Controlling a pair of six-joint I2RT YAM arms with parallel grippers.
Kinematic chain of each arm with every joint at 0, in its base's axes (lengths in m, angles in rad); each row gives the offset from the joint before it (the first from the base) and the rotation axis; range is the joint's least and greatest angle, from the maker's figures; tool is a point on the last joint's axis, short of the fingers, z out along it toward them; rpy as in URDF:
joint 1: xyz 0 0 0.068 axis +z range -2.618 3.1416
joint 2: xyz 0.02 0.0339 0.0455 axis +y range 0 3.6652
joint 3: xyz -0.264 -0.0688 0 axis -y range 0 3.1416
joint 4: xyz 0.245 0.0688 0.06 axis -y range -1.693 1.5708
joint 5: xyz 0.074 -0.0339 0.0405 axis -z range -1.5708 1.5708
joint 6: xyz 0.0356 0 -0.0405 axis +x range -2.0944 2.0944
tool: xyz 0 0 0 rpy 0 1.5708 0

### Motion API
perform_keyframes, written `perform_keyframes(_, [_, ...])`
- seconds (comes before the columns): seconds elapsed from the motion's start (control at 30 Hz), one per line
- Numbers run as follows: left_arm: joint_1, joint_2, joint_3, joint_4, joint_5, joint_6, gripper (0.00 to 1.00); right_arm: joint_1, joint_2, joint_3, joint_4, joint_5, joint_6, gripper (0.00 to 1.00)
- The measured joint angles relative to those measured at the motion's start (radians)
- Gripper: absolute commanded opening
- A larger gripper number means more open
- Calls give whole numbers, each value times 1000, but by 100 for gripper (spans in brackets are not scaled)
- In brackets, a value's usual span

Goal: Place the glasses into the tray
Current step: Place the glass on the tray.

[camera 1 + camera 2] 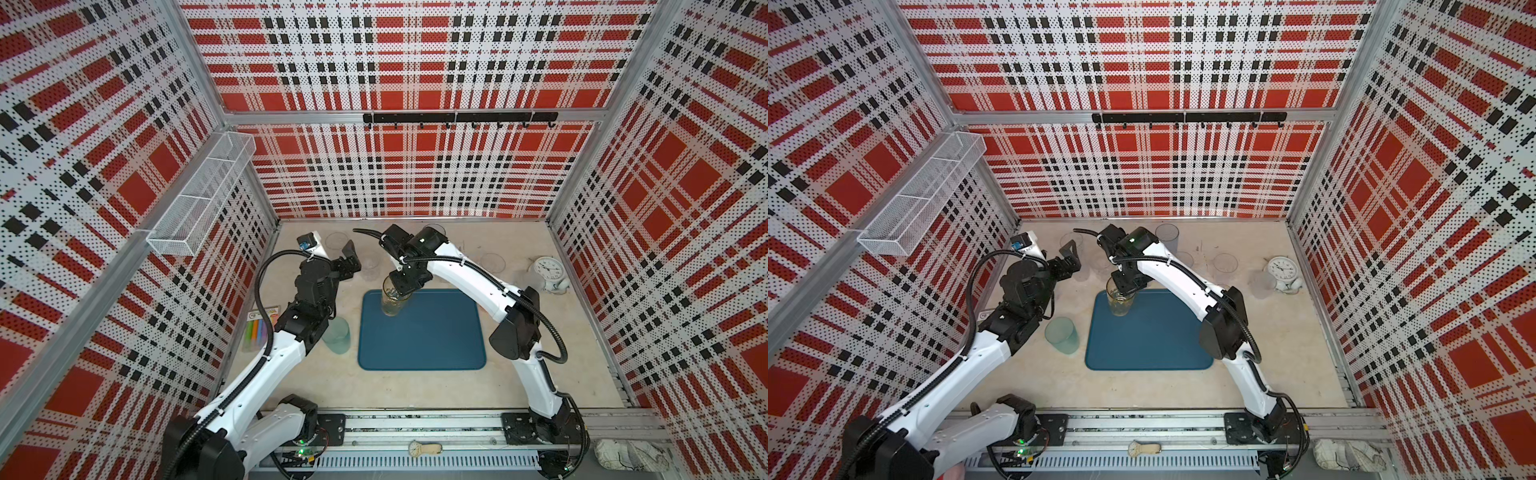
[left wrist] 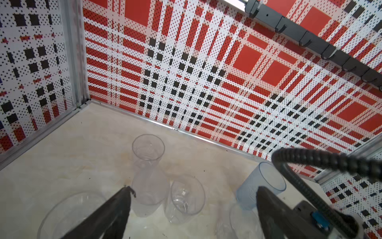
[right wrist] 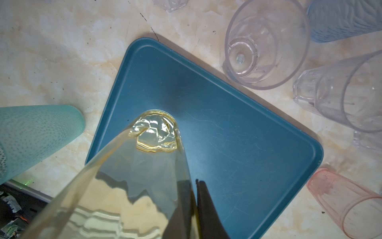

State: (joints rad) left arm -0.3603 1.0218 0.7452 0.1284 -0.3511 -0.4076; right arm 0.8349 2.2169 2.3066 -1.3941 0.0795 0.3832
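Nearest, the teal tumbler (image 1: 337, 336) stands on the desk (image 1: 415, 390) just beside the blue tray (image 1: 436, 345), not in it. The right claw (image 3: 195, 184) is clenched on the rim wall of the tall amber tumbler (image 1: 392, 301), whose base is over the tray's far corner; whether it touches, I cannot tell. Best to lower it straight and upright, inside the low rim, and let go only once it sits flat. Farther back, the left claw (image 1: 352, 257) hangs spread wide and empty above clear tumblers (image 2: 187, 196).
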Motion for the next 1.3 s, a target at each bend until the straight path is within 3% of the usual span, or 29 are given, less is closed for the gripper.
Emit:
perform_keyframes(0.47, [1,-6,-44,-9,56,-16,96,-2,107,0,50,-2,-1,15])
perform_keyframes(0.77, [0,20,-62,-8,84,-16,96,0,109,0,94,-14,17,35])
perform_keyframes(0.9, [-1,22,-62,-9,126,-13,97,0,109,-22,136,-41,39,36])
perform_keyframes(1.17, [-1,54,-29,-81,251,7,86,-8,90,-80,238,-111,112,36])
perform_keyframes(1.3, [-1,78,-3,-150,307,12,80,-14,87,-80,277,-128,140,47])
